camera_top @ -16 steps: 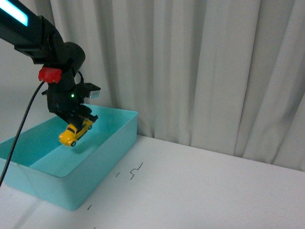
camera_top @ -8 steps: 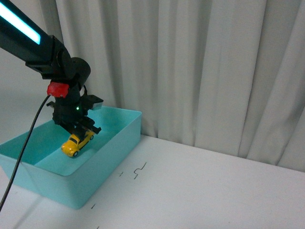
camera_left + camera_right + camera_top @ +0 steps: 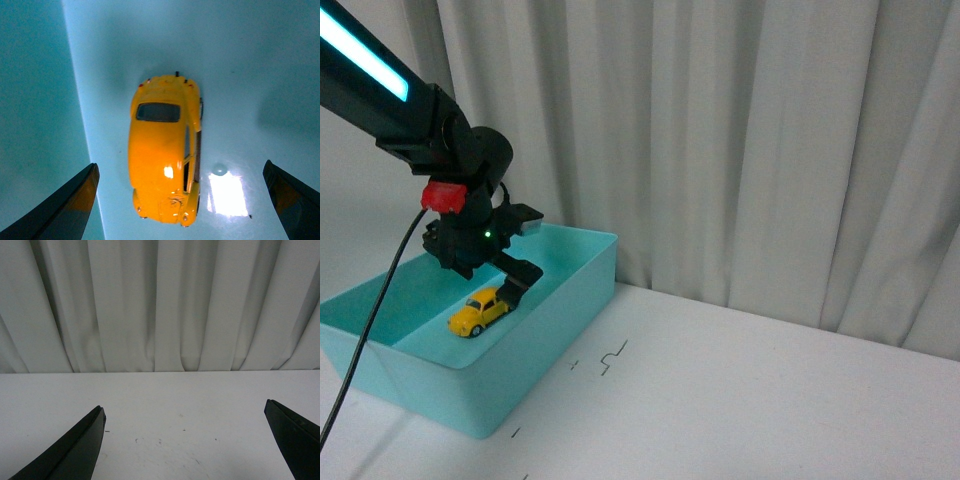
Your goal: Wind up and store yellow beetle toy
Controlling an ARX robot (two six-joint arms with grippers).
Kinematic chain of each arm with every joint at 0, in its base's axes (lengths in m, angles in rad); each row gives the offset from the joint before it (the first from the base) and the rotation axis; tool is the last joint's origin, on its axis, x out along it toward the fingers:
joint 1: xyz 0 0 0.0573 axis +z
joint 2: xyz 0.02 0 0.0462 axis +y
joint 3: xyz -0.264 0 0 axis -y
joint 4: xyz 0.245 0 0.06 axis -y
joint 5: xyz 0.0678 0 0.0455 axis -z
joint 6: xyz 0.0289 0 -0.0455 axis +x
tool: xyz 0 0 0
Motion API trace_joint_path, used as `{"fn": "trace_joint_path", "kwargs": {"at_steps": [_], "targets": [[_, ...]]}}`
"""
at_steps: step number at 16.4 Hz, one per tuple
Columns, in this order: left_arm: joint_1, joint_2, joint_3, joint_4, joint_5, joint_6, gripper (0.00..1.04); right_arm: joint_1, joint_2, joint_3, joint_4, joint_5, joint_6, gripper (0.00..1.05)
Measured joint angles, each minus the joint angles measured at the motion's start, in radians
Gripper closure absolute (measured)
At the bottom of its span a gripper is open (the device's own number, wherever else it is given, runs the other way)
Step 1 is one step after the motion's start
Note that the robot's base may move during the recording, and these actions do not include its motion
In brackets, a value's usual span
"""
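Observation:
The yellow beetle toy (image 3: 480, 311) rests on its wheels on the floor of the light blue bin (image 3: 565, 300). In the left wrist view the toy (image 3: 164, 147) lies between the spread fingers, touching neither. My left gripper (image 3: 500, 285) is open and empty, hanging just above and behind the toy inside the bin. My right gripper (image 3: 185, 440) is open and empty above the bare white table; it does not show in the front view.
The bin stands at the left of the white table (image 3: 740, 390), close to the pleated white curtain (image 3: 740, 140). A black cable (image 3: 370, 300) hangs from the left arm over the bin's near wall. Small black marks (image 3: 608, 358) lie on the table beside the bin.
My left gripper lowered the toy into the bin, opened and let it go. The toy now sits on the bin floor and the gripper has lifted slightly.

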Motion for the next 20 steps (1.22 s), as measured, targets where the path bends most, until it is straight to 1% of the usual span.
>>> {"fn": "trace_joint_path", "kwargs": {"at_steps": [1,3,7,10,13,14,15,16,17,18,20], "targets": [[0.0,-0.021,-0.024,0.024,0.048,0.015,0.07,0.0,0.0,0.0,0.0,0.0,0.0,0.07],[0.0,-0.117,-0.088,0.111,0.147,0.044,0.07,0.0,0.0,0.0,0.0,0.0,0.0,0.07],[0.005,-0.368,-0.212,0.206,0.278,0.081,0.07,0.0,0.0,0.0,0.0,0.0,0.0,0.07],[0.013,-0.59,-0.409,0.296,0.402,0.095,0.07,0.0,0.0,0.0,0.0,0.0,0.0,0.07],[0.026,-0.869,-0.584,0.392,0.49,0.09,0.07,0.0,0.0,0.0,0.0,0.0,0.0,0.07],[0.028,-0.963,-0.681,0.526,0.518,0.057,0.1,0.0,0.0,0.0,0.0,0.0,0.0,0.07],[0.012,-1.074,-0.851,0.781,0.508,-0.09,0.22,0.0,0.0,0.0,0.0,0.0,0.0,0.07],[-0.019,-1.191,-1.009,0.91,0.489,-0.218,0.33,0.0,0.0,0.0,0.0,0.0,0.0,0.07],[-0.055,-1.328,-1.16,0.967,0.464,-0.331,0.45,0.0,0.0,0.0,0.0,0.0,0.0,0.07],[-0.089,-1.453,-1.278,0.983,0.441,-0.389,0.58,0.0,0.0,0.0,0.0,0.0,0.0,0.07],[-0.138,-1.557,-1.41,1.014,0.381,-0.435,0.82,0.0,0.0,0.0,0.0,0.0,0.0,0.07]]}}
